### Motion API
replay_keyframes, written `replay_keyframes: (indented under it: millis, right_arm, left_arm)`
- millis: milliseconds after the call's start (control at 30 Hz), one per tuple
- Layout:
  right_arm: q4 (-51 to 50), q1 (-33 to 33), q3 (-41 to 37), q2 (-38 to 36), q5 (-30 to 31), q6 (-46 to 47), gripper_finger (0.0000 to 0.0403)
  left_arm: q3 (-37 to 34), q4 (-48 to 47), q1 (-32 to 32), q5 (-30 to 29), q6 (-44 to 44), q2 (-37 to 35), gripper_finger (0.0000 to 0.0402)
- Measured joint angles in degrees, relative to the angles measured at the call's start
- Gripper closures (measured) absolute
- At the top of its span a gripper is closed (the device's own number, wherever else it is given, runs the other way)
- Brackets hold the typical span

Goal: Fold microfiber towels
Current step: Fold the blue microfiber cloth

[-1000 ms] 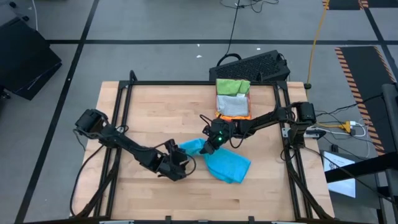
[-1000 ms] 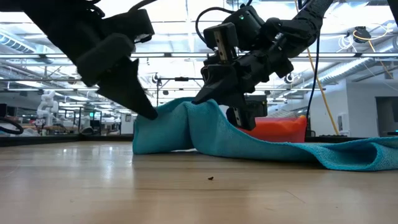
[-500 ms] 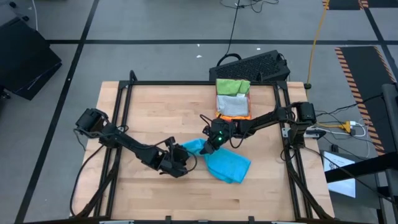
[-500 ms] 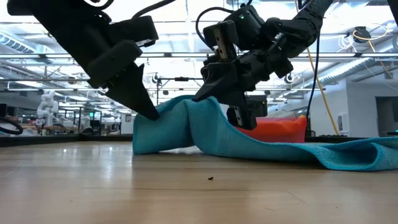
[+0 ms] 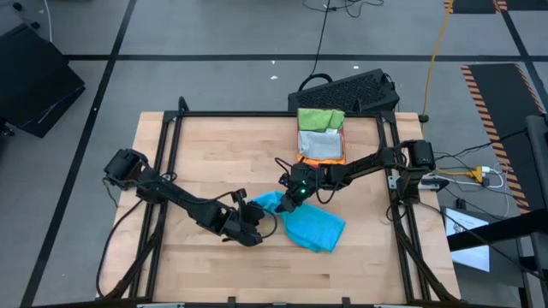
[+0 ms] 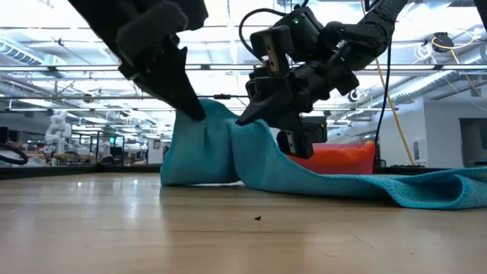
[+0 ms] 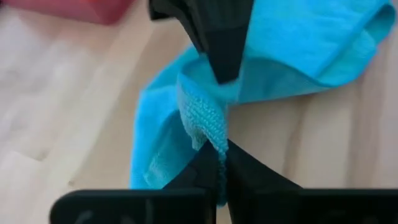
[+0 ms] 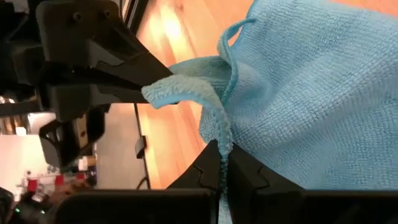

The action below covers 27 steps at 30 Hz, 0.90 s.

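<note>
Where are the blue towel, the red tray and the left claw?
Blue towel [image 5: 315, 228]: high view, middle of the flat part.
Red tray [image 6: 344, 158]: low view, its front wall behind the towel.
Left claw [image 6: 196, 113]: low view, fingertips shut on the towel's edge.

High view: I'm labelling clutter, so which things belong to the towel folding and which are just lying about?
Job: blue towel, pinched by left gripper and right gripper; folded towels on the red tray.
Lying about: keyboard, yellow cable.
</note>
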Motion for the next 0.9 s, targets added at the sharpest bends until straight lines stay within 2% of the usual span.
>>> replay_keyframes:
  millis: [100,333,533,633,800,900]
  right_arm:
    - [-1.64,-0.02,0.00,-0.51,-3.03,-3.03,0.0378]
    - [-8.53,1.12,0.00,-2.55,-7.56,-7.70,0.0296]
    - [-11.51,1.25,0.02,-5.71,-12.57,-11.79,0.0246]
    - [-18.91,1.35,0.02,-7.64,-12.49,-15.50,0.0241]
    - [-32.13,2.78,0.02,-8.62,-6.50,-25.64,0.0258]
    - [-33.02,4.31,-1.19,-7.81,-2.86,-29.63,0.0279]
  left_arm:
    - [0.00,-0.02,-0.12,4.07,-0.54,0.00,0.0381]
    - [-0.09,-0.05,-1.14,18.19,4.53,0.00,0.0395]
    - [-0.13,-1.92,-1.91,20.50,5.71,0.00,0.0389]
    - [-0.13,-3.01,-1.95,23.29,7.50,0.00,0.0396]
    - [-0.15,-7.16,-1.95,28.25,10.68,0.00,0.0385]
    - [-0.17,-8.19,-1.95,32.81,13.64,0.00,0.0390]
